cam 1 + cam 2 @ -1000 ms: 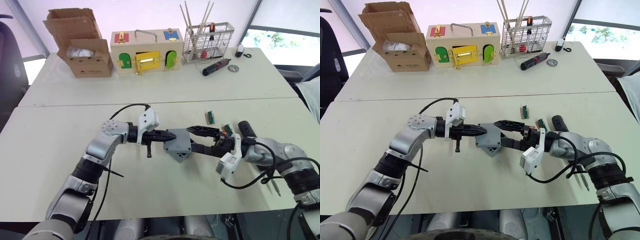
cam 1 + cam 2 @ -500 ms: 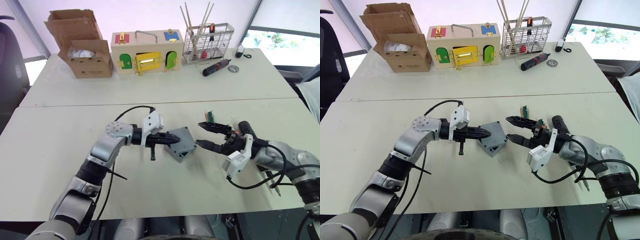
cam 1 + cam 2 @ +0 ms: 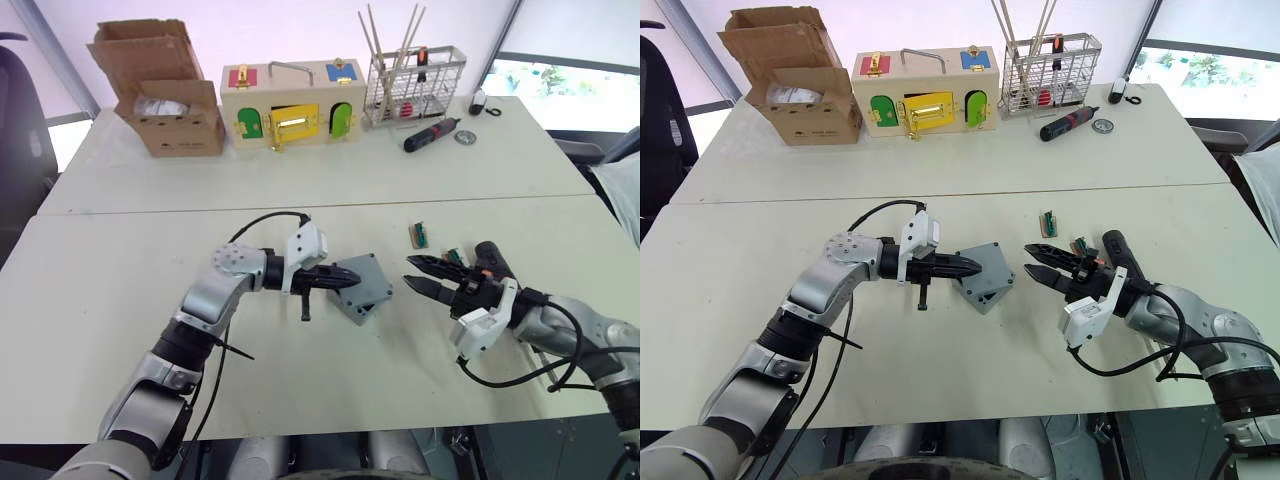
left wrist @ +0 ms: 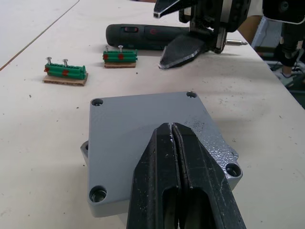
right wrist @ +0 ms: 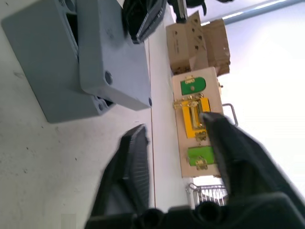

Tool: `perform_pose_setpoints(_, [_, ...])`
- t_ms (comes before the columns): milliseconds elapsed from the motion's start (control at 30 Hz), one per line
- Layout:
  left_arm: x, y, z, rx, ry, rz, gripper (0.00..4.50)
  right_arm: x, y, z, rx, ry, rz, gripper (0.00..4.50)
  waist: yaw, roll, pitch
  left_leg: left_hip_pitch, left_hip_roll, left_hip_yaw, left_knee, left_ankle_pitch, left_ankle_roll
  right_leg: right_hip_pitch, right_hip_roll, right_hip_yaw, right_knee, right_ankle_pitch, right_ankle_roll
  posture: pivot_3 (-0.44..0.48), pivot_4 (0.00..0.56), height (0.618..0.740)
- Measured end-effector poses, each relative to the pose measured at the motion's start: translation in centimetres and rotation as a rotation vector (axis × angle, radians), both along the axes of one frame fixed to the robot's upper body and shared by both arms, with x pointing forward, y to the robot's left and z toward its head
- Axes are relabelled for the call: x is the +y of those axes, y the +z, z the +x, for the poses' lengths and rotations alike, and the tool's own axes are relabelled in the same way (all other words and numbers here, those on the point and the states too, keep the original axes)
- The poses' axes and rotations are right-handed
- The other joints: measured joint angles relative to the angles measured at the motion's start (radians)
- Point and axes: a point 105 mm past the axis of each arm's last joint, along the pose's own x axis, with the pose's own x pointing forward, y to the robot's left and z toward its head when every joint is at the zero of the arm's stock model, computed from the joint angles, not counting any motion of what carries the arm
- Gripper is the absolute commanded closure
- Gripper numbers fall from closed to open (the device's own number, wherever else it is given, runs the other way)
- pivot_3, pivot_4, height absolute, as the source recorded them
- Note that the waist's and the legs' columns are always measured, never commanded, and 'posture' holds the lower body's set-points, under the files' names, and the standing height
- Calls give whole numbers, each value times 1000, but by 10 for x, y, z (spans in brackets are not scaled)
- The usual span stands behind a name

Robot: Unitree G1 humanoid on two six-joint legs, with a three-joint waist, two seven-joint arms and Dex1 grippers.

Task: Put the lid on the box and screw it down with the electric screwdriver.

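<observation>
The box (image 3: 362, 292) sits in the middle of the frame on the near counter (image 3: 90, 330), with the lid (image 4: 143, 143) lying on top of it, a little askew so that box corners stick out beneath. Wide bare counter surface lies to the left and toward the lower edge of the frame.

The left claw (image 3: 350, 275) reaches in from the left with the forearm nearly level. Its two fingers are pressed together with no gap, and the tips rest on top of the lid; they grip nothing.

The right claw (image 3: 414, 275) comes from the lower right, pointing left toward the box, with its fingers spread apart and nothing between them. A strip of bare counter separates it from the box.

The electric screwdriver (image 4: 147, 36) lies behind the right claw, and is partly covered by it. Two small green screw holders (image 4: 65, 74) lie near it.

At the top of the frame stand a cardboard box (image 3: 160, 85), a wooden latch box (image 3: 290, 105) and a wire rack (image 3: 415, 85). The lower part of the right arm is cut by the frame edge.
</observation>
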Motion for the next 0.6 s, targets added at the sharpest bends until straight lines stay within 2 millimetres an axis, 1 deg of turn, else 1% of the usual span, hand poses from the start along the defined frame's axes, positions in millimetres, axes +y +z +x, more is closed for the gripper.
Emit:
perform_pose_setpoints(33, [1,1,0,6,4,-6,4500,-1,-2,-1,6,-7,1,4460,0,0,0,0,0,0,0,0,0,0,0,0,0,0,0,0,150,737])
perform_pose_setpoints(100, [2,2,-1,15,7,-16,4500,-5,-5,-2,22,-40,10,4460,-1,0,0,-1,0,0,0,0,0,-2,0,0,0,0,0,0,150,737])
perform_pose_setpoints(167, [4,4,-4,24,0,-17,4500,-15,-3,2,54,-111,66,4460,-1,0,1,-3,0,0,0,0,0,-3,0,0,0,0,0,0,150,737])
perform_pose_setpoints(200, [5,6,-7,33,-5,-29,4500,-23,-1,5,83,-173,125,4460,-1,0,1,-3,0,0,0,0,0,-3,0,0,0,0,0,0,150,737])
perform_pose_setpoints(233, [6,8,-8,35,-6,-37,4500,-26,0,5,100,-199,155,4460,-1,0,1,-3,1,0,0,0,0,-3,0,0,0,0,0,0,150,737])
perform_pose_setpoints(267, [7,13,-9,38,-3,-55,4500,-27,2,5,133,-236,221,4460,0,0,1,-3,1,0,0,0,0,-3,0,0,0,0,0,0,150,737])
perform_pose_setpoints(367, [8,25,-10,43,-1,-93,4500,-15,3,-1,207,-248,345,4460,-1,0,1,-3,1,0,0,0,0,-3,0,0,0,0,0,0,150,737])
perform_pose_setpoints(467, [8,29,-14,58,-16,-101,4500,-12,0,-5,258,-268,381,4460,2,0,1,-4,1,0,0,0,1,-3,0,0,0,0,0,0,150,737])
perform_pose_setpoints(533, [8,33,-14,79,-12,-122,4500,-10,-3,-7,347,-297,472,4460,3,0,1,-4,1,0,0,0,1,-3,0,0,0,0,0,0,150,737])
perform_pose_setpoints(600, [10,43,-6,99,30,-176,4500,-9,-5,-12,498,-329,606,4460,7,0,1,-4,1,-1,0,-1,2,-3,0,0,0,0,0,0,150,737])
